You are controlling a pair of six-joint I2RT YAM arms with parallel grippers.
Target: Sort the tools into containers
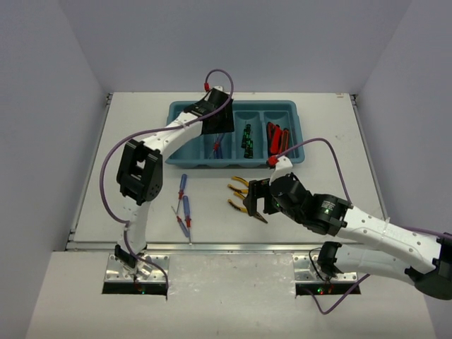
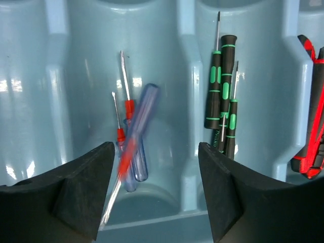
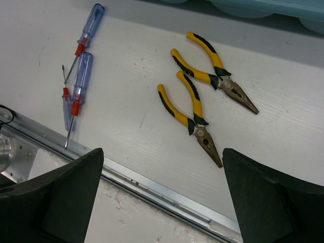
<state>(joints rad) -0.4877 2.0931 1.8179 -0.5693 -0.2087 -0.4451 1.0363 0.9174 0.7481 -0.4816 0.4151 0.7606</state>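
The teal tray (image 1: pixel 296 134) lies at 12 o'clock on the bench (image 1: pixel 127 141), its four long compartments side by side. The left hand (image 1: pixel 217 120) hangs over the second compartment from the left with its fingers (image 2: pixel 86 187) partly spread and nothing clamped between them. In the left wrist view a blurred blue-and-red screwdriver (image 2: pixel 135 136) sits in the gap between them, slanting from 1 o'clock to 7 o'clock across two more screwdrivers (image 2: pixel 126 114) of the same kind on the compartment floor. The next compartment at 3 o'clock holds black-and-green screwdrivers (image 2: pixel 223 96), and the one beyond holds red-and-black utility knives (image 2: pixel 311 126). At 6 o'clock from the tray, two yellow-handled pliers (image 3: pixel 190 106) lie on the bench close together, noses pointing toward 4 o'clock in the right wrist view. The right hand (image 3: pixel 162 154) hovers over them with its fingers as wide apart as they go, gripping nothing. Three loose screwdrivers (image 3: pixel 81 81) with blue handles and red collars lie at 9 o'clock from the pliers, near the front rail (image 3: pixel 152 185).
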